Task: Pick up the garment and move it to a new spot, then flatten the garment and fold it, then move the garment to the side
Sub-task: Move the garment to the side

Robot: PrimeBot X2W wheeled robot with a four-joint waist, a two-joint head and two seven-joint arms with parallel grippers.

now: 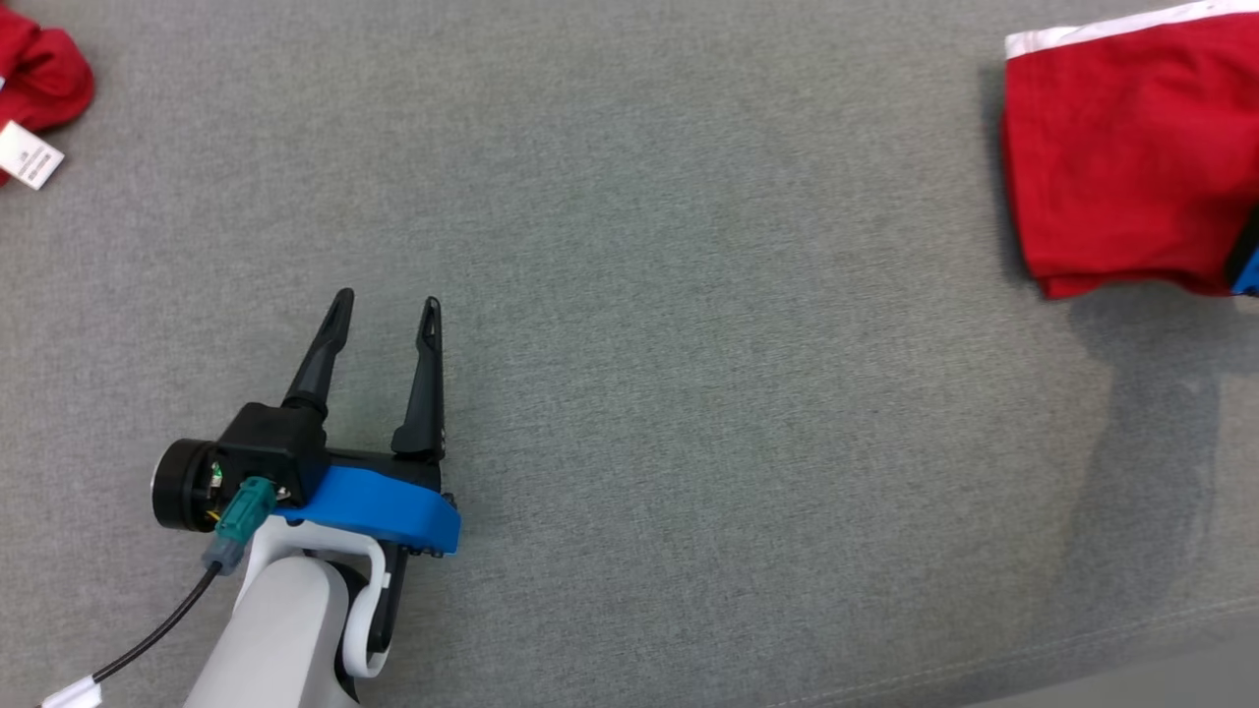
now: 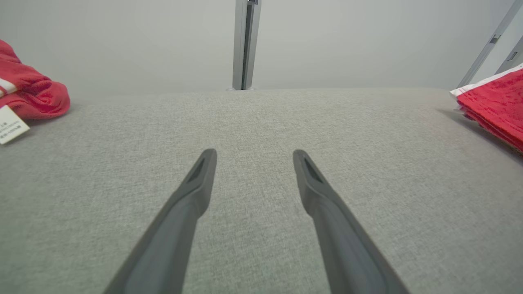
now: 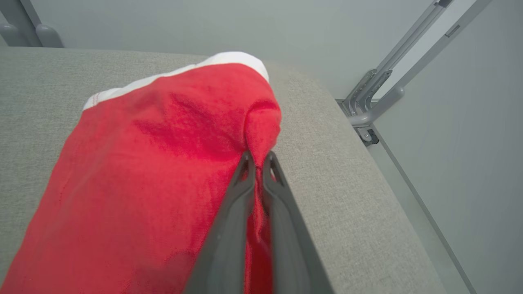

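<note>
One red garment [image 3: 163,155] pinched by right gripper [image 3: 258,157], left gripper [image 1: 388,296] spread apart, empty

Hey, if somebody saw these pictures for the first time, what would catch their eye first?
The folded red garment with its white band at the right end of the grey surface, pinched by the shut right gripper. Next, the left gripper, open above that surface at lower left, and a crumpled red garment with a white tag at upper left.

grey surface [image 1: 689,344] bears red garment [image 1: 1121,167], crumpled cloth [image 1: 44,74].
</note>
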